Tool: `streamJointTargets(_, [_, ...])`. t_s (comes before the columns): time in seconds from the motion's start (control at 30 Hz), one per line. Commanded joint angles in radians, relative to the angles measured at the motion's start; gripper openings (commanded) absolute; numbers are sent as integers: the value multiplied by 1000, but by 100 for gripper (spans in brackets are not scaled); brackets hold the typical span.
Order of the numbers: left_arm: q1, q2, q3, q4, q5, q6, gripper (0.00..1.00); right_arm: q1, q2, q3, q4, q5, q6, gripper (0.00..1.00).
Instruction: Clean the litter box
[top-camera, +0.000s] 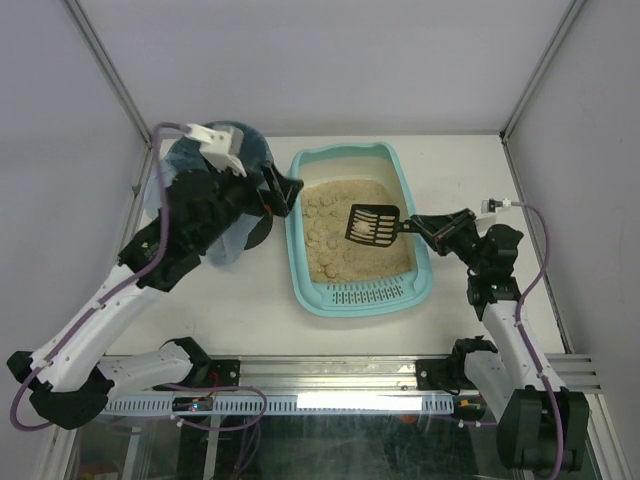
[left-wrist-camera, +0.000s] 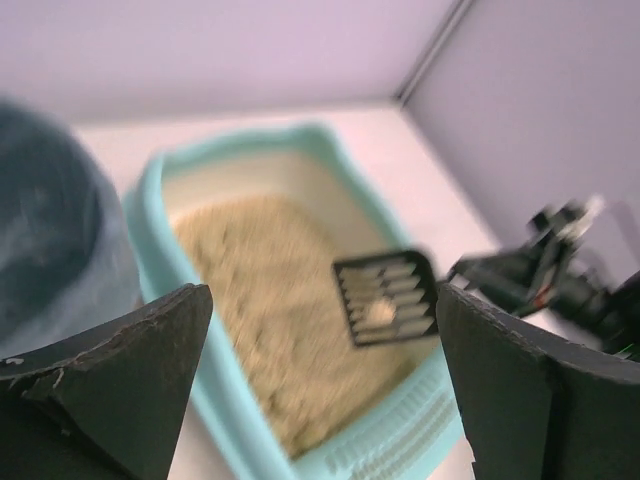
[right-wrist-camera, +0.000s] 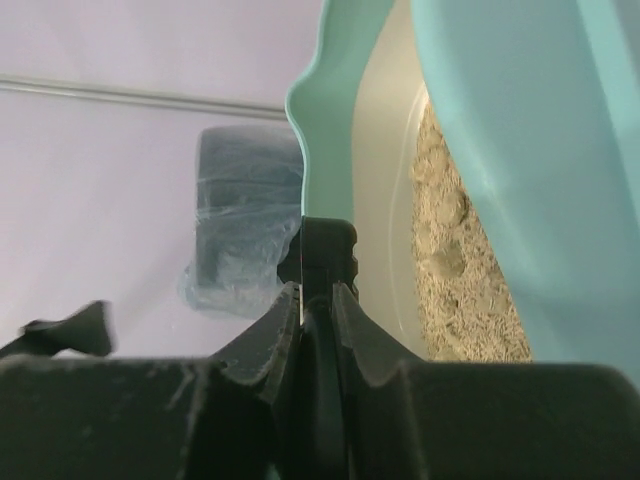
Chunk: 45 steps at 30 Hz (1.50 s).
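Note:
The light teal litter box (top-camera: 296, 250) lies in the middle of the table, with beige litter (top-camera: 335, 240) in it and a slotted grate (top-camera: 365, 293) at its near end. A black slotted scoop (top-camera: 373, 225) hovers over the litter on the right side, and a pale clump (left-wrist-camera: 380, 313) rests on it. My right gripper (top-camera: 412, 226) is shut on the scoop's handle (right-wrist-camera: 325, 250) at the box's right rim. My left gripper (top-camera: 283, 192) stands open and empty just outside the box's left rim, its fingers (left-wrist-camera: 150, 340) wide apart.
A round dark bin (top-camera: 215, 190) with a bluish bag liner stands left of the litter box, partly under my left arm. Bare white table lies in front of the box. Grey walls enclose the table on three sides.

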Motion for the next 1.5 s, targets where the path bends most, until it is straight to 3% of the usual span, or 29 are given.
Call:
streamJointTargets(0.0, [10,24,332,-35,-88,-20,99,-13,1,78,24,-54,-24,0])
streamJointTargets(0.07, [10,60,450,-71,-113,-21,99,-49,23,79,-4,-81,-34,0])
streamJointTargets(0.17, [10,119,620,-117,-126,-26,99,-43,-19,17,82,-27,41,0])
streamJointTargets(0.27, [10,162,759,-127,-154,-39,99,-24,14,86,-1,-62,-21,0])
streamJointTargets(0.47, [11,220,951,-126,-175,-51,99,-58,17,148,6,-45,56,0])
streamJointTargets(0.9, [10,126,921,-30,-312,36,99,48,177,381,27,56,77,0])
streamJointTargets(1.2, [10,112,892,-10,-283,25,99,184,338,546,63,172,74,0])
streamJointTargets(1.47, [11,91,862,48,-239,18,99,331,535,793,60,215,24,0])
